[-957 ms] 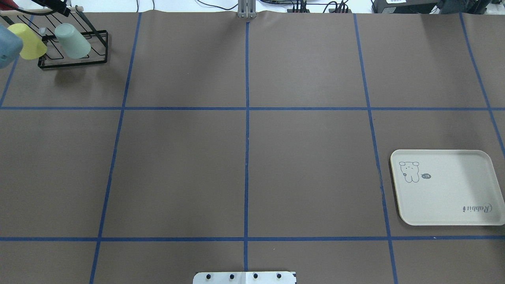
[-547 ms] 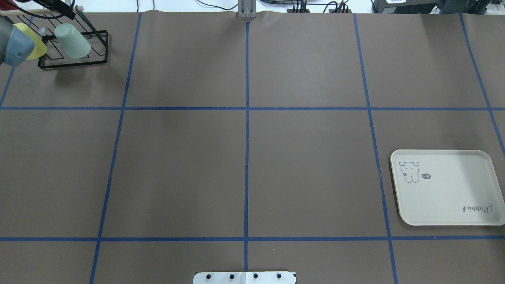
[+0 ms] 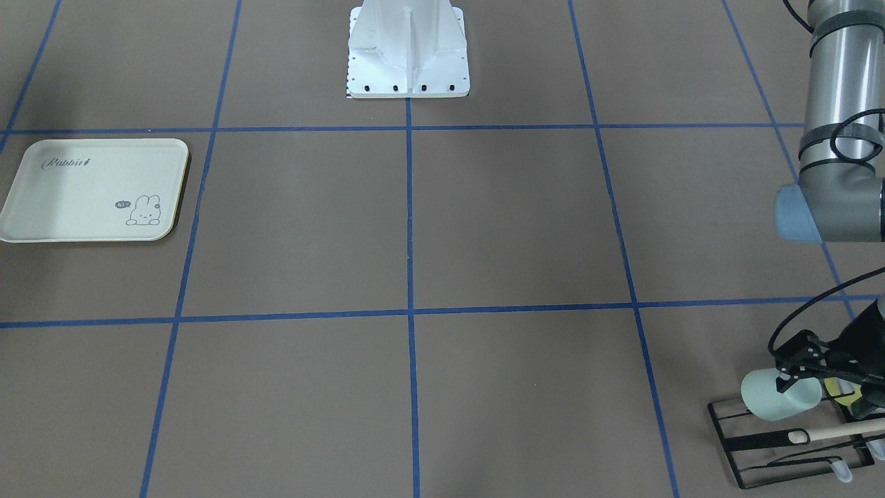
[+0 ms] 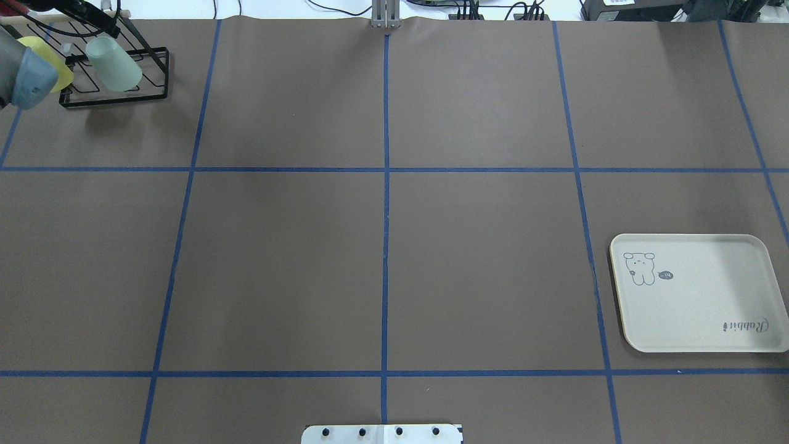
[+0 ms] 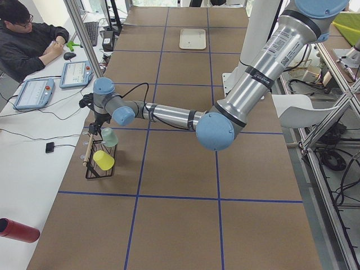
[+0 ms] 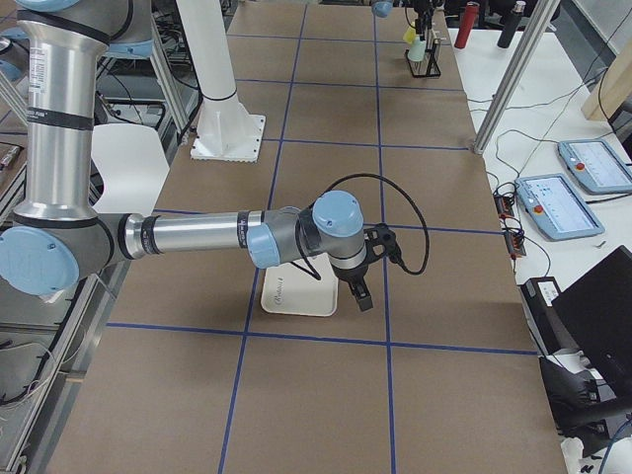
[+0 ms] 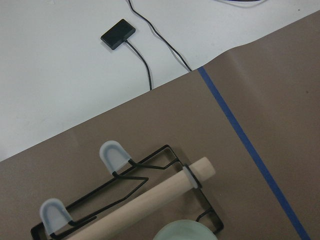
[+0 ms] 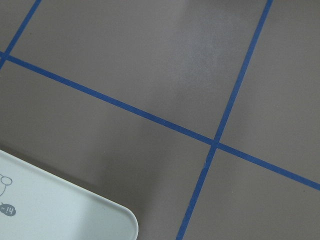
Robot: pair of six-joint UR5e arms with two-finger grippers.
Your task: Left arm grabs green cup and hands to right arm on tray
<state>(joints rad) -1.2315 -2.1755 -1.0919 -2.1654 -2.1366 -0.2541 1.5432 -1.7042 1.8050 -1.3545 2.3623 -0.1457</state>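
Left gripper (image 3: 792, 375) at green cup (image 3: 762, 398) on black wire rack (image 3: 755, 443); right gripper (image 6: 360, 295) just beside tray (image 6: 294, 293); both jaws open

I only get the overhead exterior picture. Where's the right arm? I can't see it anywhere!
Observer: The exterior right view shows the right arm stretched low, the right gripper hanging over the table by a corner of the tray.
Operator: Is the left gripper touching the green cup?
Observer: The front-facing view shows the left gripper at the green cup, one black finger across its side; the jaws are open, not clamped.
Operator: The yellow cup is half hidden!
Observer: The exterior left view shows the yellow cup whole, close beside the green one.
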